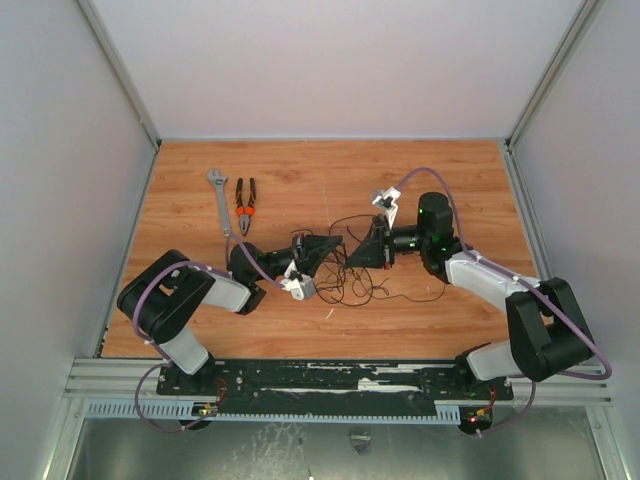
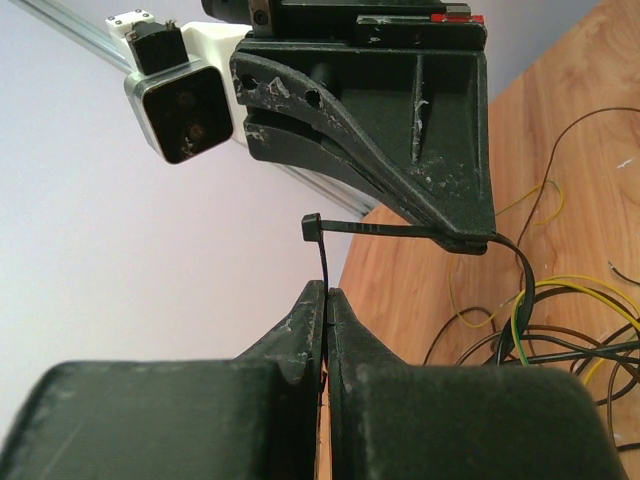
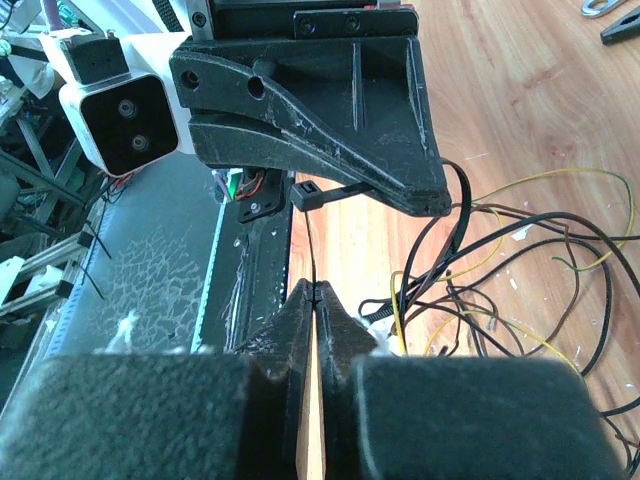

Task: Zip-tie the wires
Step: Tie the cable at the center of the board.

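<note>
Between my two grippers, above the middle of the brown wooden table (image 1: 300, 170), hangs the thin black plastic zip tie (image 2: 372, 230). My left gripper (image 2: 327, 298) has its jaws pressed together on one part of the strip. My right gripper (image 3: 314, 292) has its jaws pressed together on another part. The small square head (image 2: 310, 225) of the tie sits free between them, where the strip makes a corner.

Below and beside it, the loose tangle of thin black and olive-yellow wires (image 2: 570, 348) lies on the wood. Whether the strip goes around them, I cannot tell surely.

I judge the tie very light, stiff along its length but easy to bend. It is also smooth, so it may slide in my grip if I pull; the flat faces close to the head seem the best place to hold. The wires look soft and springy. I think strands can escape, so the loop should take them where many cross.
</note>
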Available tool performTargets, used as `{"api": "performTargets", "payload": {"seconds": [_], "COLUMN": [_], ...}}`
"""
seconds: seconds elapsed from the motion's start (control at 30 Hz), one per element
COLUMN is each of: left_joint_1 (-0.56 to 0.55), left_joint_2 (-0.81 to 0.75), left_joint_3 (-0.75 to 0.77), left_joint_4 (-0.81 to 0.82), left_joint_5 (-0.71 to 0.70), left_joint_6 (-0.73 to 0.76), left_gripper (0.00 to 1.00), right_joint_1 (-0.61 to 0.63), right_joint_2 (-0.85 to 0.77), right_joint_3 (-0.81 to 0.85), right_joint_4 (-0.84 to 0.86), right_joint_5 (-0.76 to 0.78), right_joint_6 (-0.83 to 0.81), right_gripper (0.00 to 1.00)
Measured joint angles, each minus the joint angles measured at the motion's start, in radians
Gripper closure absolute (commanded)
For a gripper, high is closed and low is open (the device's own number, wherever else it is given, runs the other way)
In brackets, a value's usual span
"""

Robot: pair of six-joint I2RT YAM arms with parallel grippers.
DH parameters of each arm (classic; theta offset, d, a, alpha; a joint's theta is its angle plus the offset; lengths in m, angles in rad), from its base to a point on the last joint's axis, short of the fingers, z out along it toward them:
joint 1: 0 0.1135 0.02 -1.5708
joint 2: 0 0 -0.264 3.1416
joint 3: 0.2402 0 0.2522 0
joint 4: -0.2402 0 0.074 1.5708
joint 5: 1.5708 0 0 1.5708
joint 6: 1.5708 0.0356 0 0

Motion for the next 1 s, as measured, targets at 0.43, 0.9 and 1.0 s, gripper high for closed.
{"api": "performTargets", "payload": {"seconds": [0.43, 0.9, 1.0], "left_joint_1": [0.0, 0.0, 0.0], "left_joint_2": [0.0, 0.0, 0.0], "left_joint_3": [0.0, 0.015, 0.024], "left_joint_4": [0.0, 0.0, 0.0], "left_joint_5": [0.001, 0.011, 0.016], "left_joint_6": [0.019, 0.051, 0.053], "left_gripper": [1.0, 1.0, 1.0], "right_joint_1": [-0.006, -0.007, -0.007], "right_joint_2": [-0.003, -0.005, -0.005], "right_joint_3": [0.0, 0.021, 0.023], "right_joint_4": [-0.031, -0.072, -0.089], "right_joint_5": [-0.01, -0.027, -0.029], "right_joint_6": [-0.003, -0.031, -0.039], "right_gripper": [1.0, 1.0, 1.0]}}
